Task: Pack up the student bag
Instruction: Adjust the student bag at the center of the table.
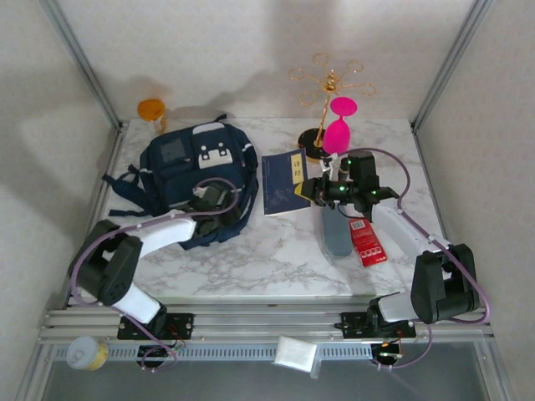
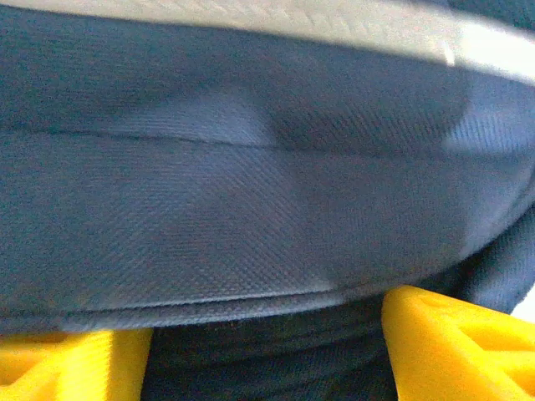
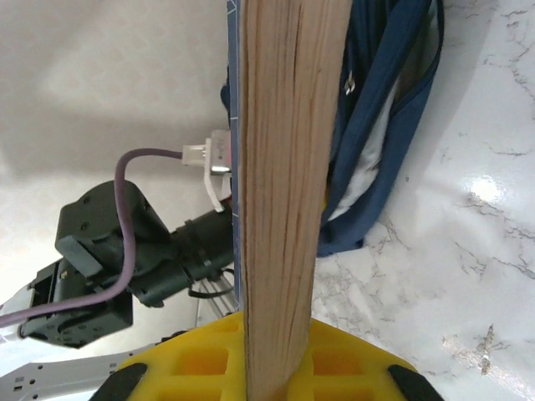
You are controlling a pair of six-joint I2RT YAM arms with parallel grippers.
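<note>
A: Packed yet?
B: Nope, barely started. Bag (image 1: pixel 196 171) back-left on counter (image 1: pixel 276 251), left gripper (image 1: pixel 211 200) spread at its near edge. Right gripper (image 1: pixel 313 190) pinching book (image 1: pixel 284 184) roughly flat beside it. Red pack (image 1: pixel 366 241) lying out too.

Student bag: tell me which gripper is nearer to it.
Left. The left gripper is open right against the student bag's near side; the right gripper is off to the bag's right, shut on the blue book.
</note>
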